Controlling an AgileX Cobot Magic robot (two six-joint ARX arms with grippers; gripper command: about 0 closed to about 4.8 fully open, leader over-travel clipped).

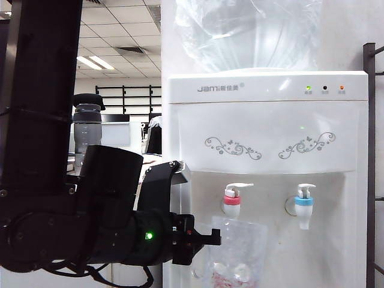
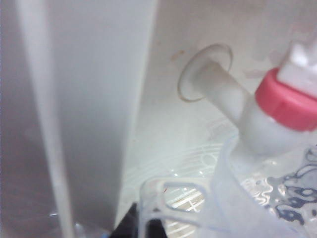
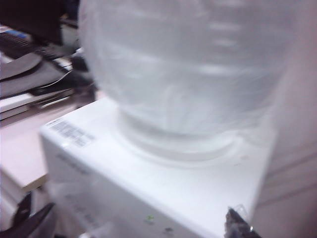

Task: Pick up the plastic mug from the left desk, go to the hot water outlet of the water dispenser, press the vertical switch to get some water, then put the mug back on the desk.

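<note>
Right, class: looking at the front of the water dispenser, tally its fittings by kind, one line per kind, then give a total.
Taps: 2, red-collared hot water outlet and blue-collared tap
Indicator lights: 3
Grey scroll ornaments: 2
Total: 7

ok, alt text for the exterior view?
The left end effector holds a clear mug under the red-collared tap of a white dispenser. A blue-collared tap sits beside it.
</note>
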